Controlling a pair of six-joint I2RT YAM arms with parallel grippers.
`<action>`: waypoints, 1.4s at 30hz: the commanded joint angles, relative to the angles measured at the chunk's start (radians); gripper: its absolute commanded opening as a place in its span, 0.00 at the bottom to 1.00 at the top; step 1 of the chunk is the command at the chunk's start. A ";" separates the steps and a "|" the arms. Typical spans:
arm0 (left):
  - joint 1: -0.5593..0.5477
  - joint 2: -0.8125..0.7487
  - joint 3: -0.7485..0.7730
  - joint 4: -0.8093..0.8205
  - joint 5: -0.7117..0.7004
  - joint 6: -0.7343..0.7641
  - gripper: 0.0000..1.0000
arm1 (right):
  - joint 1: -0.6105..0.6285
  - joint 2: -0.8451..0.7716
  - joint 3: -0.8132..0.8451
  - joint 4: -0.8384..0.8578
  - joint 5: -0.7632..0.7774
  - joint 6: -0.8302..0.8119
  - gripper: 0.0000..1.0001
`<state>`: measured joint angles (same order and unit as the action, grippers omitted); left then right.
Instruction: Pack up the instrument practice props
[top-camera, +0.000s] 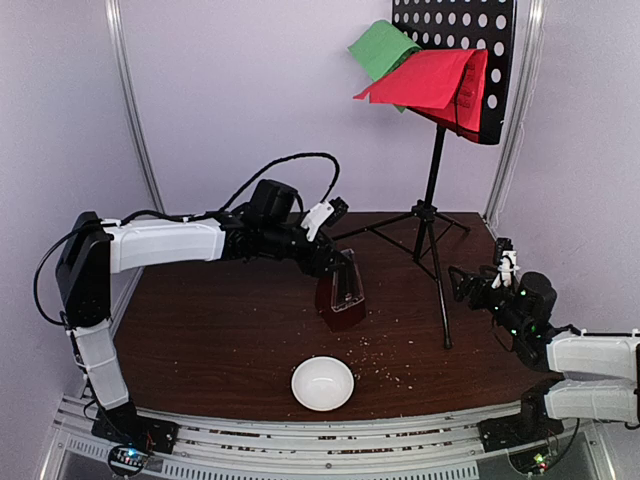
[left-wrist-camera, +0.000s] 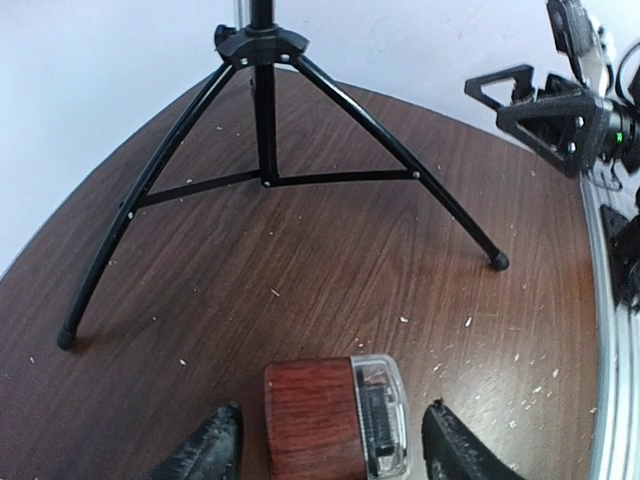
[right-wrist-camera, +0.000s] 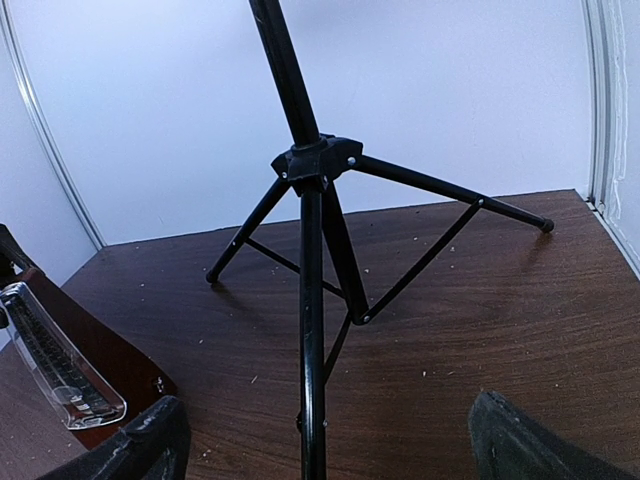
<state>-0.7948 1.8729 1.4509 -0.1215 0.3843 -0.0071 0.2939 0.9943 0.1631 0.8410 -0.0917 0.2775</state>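
Looked down on a dark brown table (top-camera: 220, 340) scattered with pale crumbs. Found the red-brown pyramid metronome (top-camera: 343, 300) upright near the table's middle, its top hidden behind the left gripper (top-camera: 335, 268). Saw, in the left wrist view, both black fingers (left-wrist-camera: 215, 448) spread wide, one on each side of the metronome, with a strip of table showing in each gap; jaws released, gripping nothing. Made out the clear cover (left-wrist-camera: 385, 415) on the metronome's right-hand side in that view, lower part cut off by the frame edge. Placed the black music stand (top-camera: 432, 190) at the back right, tripod feet on the table, perforated desk cropped at the top. Noted a green sheet (top-camera: 382, 45) and a red sheet (top-camera: 430, 78) on that desk, curling forward, red overlapping green. Found the right gripper (top-camera: 468, 283) low at the right, near the stand's front leg, jaws likewise released, leg showing in the gap, touching neither finger. Spotted a small white bowl (top-camera: 322, 383) near the front edge.
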 joint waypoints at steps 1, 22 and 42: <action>-0.007 0.027 0.009 0.029 0.007 -0.007 0.72 | -0.009 0.003 -0.012 0.026 -0.010 0.008 1.00; -0.009 -0.006 -0.057 0.103 -0.272 -0.208 0.41 | -0.009 -0.029 -0.009 -0.007 -0.004 0.000 1.00; -0.021 -0.224 -0.312 0.116 -0.566 -0.466 0.81 | -0.009 -0.005 0.016 -0.038 0.026 0.009 1.00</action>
<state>-0.8127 1.7107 1.1866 -0.0776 -0.2310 -0.4374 0.2901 0.9840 0.1631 0.8162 -0.0822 0.2783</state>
